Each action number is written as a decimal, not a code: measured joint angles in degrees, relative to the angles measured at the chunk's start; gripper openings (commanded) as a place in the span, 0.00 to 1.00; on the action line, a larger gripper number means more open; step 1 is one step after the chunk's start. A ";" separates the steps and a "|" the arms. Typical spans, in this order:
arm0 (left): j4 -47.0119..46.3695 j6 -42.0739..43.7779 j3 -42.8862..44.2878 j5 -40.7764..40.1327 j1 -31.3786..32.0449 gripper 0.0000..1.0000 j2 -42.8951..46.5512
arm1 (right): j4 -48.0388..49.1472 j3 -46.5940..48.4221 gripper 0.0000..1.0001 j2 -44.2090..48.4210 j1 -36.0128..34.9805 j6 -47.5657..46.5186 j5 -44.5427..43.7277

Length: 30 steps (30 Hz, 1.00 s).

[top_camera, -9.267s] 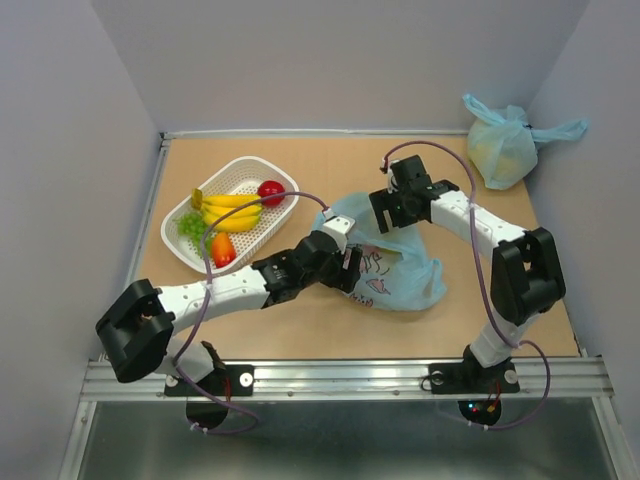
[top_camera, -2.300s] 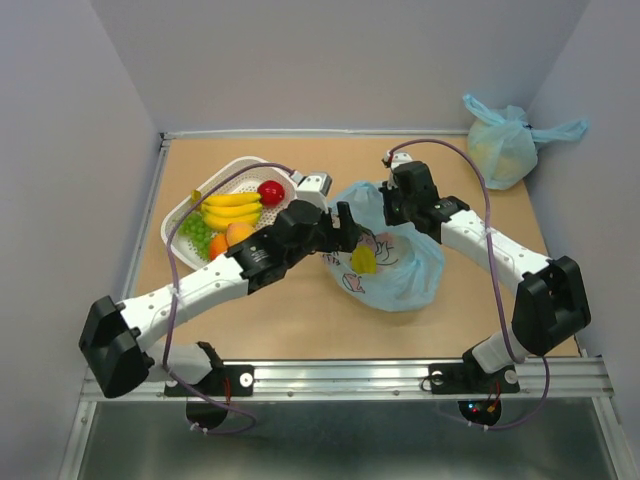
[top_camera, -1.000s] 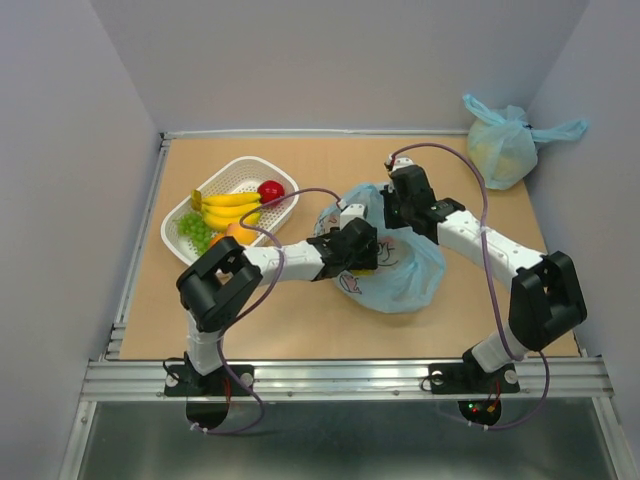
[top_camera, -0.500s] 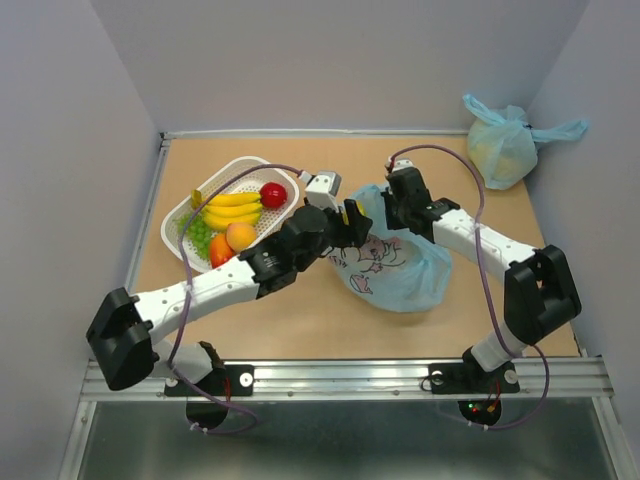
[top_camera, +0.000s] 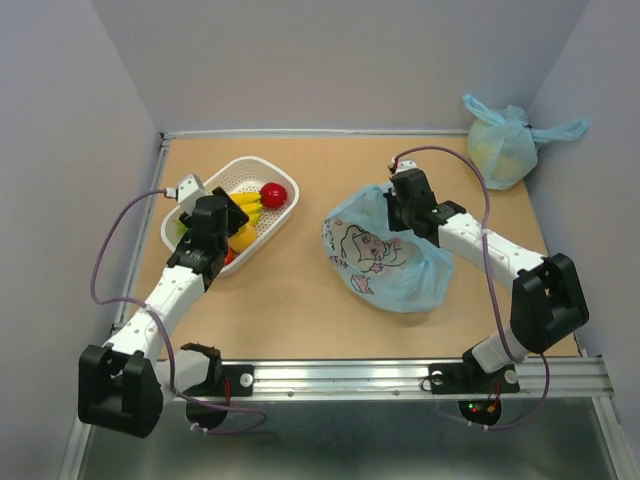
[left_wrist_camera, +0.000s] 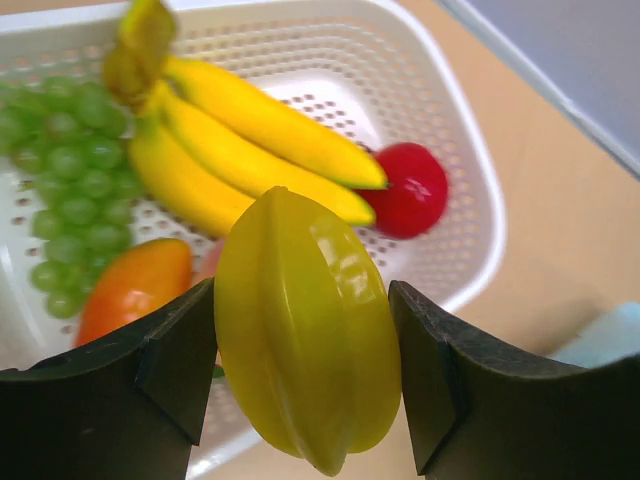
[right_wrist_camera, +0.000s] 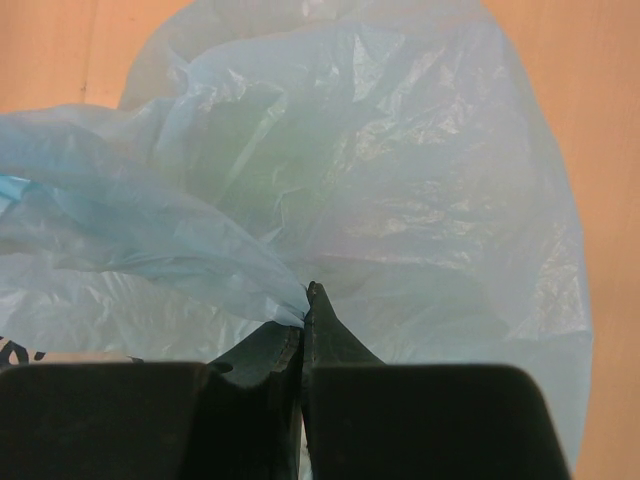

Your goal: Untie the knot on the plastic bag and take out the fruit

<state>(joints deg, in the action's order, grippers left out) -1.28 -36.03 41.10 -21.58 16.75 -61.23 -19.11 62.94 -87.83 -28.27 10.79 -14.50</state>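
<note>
My left gripper (left_wrist_camera: 305,385) hangs over the white basket (left_wrist_camera: 480,190), shut on a yellow ribbed fruit (left_wrist_camera: 305,320) that fills the gap between the fingers. Below it in the basket lie the banana bunch (left_wrist_camera: 250,130), red apple (left_wrist_camera: 410,190), green grapes (left_wrist_camera: 60,170) and an orange-red piece (left_wrist_camera: 130,290). The cartoon-printed plastic bag (top_camera: 385,260) lies at mid-table with its mouth loose. My right gripper (right_wrist_camera: 305,300) is shut on a fold of the bag (right_wrist_camera: 400,180) at its far rim (top_camera: 398,195). No knot shows.
A plain light blue tied bag (top_camera: 500,145) sits in the far right corner against the wall. The basket (top_camera: 275,215) stands at the far left near the side wall. Bare tabletop lies between basket and printed bag.
My left arm has swung left from the bag's mouth to above the basket, carrying the yellow fruit. The right gripper has shut on the bag.
</note>
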 measured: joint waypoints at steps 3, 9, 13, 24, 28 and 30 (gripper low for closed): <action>1.90 0.92 -1.36 1.40 -6.34 0.81 -0.20 | -0.02 0.00 0.01 0.98 0.00 -0.02 0.39; 3.13 3.72 -1.31 3.02 -9.18 0.95 -2.64 | -0.17 0.00 0.01 1.68 0.00 -0.28 1.18; 4.68 5.62 -1.20 3.63 -9.25 0.95 -3.32 | -0.55 0.02 0.00 2.23 0.00 -0.90 1.53; 5.29 12.41 -0.52 9.81 -8.04 0.95 1.03 | -2.21 2.97 0.00 14.01 -1.57 -6.05 6.03; 4.31 14.80 0.22 12.94 -5.07 0.95 4.15 | -1.84 3.34 0.00 21.62 -3.87 -8.04 11.45; 3.30 15.47 0.31 14.08 -3.89 0.95 5.16 | -1.62 3.34 0.00 24.30 -5.05 -8.57 13.40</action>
<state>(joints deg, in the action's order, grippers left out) 2.02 -20.56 41.41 -7.51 12.86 -56.07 -20.73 66.28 -63.53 -33.32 2.22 -1.10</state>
